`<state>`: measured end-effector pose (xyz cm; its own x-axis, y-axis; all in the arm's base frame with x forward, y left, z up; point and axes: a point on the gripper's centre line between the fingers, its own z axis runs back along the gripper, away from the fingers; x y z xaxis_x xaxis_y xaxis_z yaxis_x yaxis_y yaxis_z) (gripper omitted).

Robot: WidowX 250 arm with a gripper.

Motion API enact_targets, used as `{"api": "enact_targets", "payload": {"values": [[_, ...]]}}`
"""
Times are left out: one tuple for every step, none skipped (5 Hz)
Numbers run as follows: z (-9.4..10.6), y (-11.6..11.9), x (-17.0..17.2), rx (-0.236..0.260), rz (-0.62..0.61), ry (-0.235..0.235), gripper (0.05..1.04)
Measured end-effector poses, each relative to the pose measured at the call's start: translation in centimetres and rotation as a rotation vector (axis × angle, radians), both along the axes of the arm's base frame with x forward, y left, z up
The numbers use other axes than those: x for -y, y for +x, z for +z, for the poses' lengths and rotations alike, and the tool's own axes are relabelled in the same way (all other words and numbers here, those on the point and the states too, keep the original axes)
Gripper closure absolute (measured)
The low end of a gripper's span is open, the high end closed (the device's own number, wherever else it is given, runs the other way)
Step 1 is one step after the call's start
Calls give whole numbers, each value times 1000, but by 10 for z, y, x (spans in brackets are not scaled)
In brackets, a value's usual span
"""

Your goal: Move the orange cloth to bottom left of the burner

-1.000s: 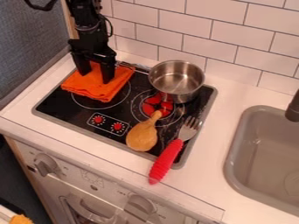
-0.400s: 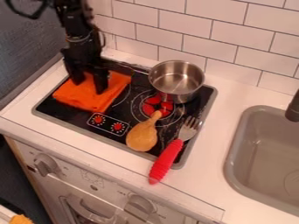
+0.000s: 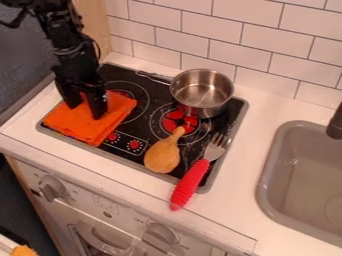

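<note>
Gripper [image 3: 86,110] over stovetop [image 3: 141,131], fingers [image 3: 98,106] set wide apart, tips down at orange cloth [image 3: 75,126]. Cloth lies at stovetop's bottom left corner, beside red dials [image 3: 134,144].

A white counter [image 3: 250,140] carries a black stove [image 3: 159,94] (grey along its rim), set under and around the pot [image 3: 202,92], which stands upright on it. Left of the pot and nearer the front, an orange cloth [image 3: 83,129] lies on the stove. In front of the pot lie a drumstick [image 3: 162,156] and, just beside it, a fork [image 3: 192,182], its red handle reaching past the stove's front rim.
</note>
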<state>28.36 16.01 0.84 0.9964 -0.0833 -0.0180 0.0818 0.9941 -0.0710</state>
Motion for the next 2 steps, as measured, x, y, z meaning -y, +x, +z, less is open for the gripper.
{"api": "enact_targets", "payload": {"values": [[1, -9, 1, -16, -14, -4, 84], [8, -13, 8, -3, 5, -1, 84]]}}
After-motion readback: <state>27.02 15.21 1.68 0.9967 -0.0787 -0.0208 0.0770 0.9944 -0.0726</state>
